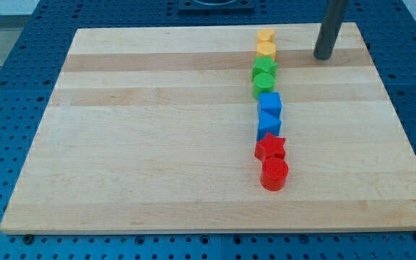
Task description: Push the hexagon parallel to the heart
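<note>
Two yellow blocks sit at the top of a column of blocks on the wooden board (157, 144). The upper one (266, 35) looks like the heart. The one touching it just below (266, 50) looks like the hexagon. My tip (323, 56) rests on the board to the right of these two, about a block and a half away from them and touching no block. The rod rises out of the view's top.
Below the yellow pair the column continues downward: a green star (264, 68), a green round block (263, 85), a blue cube-like block (270, 103), a second blue block (269, 123), a red star (271, 146) and a red cylinder (274, 174). Blue perforated table surrounds the board.
</note>
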`<state>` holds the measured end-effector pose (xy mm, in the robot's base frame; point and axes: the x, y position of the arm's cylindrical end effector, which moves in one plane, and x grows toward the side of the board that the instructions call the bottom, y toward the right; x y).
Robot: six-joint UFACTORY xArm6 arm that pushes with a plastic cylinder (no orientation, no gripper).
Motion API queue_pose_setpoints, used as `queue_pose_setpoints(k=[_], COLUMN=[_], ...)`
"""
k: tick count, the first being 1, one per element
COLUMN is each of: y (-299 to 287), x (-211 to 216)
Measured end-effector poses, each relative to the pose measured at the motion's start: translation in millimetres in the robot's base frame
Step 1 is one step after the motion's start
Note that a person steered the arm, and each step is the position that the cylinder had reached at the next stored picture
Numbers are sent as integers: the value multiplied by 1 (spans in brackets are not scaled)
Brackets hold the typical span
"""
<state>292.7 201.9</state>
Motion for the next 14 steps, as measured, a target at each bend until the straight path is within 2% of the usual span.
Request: queue_pose_setpoints(k=[1, 2, 3, 4, 7, 9, 10, 11, 13, 14], y=[22, 29, 27, 27, 34, 29, 20, 33, -38, -47], x=[9, 33, 40, 79, 155, 158, 114, 93, 18, -18])
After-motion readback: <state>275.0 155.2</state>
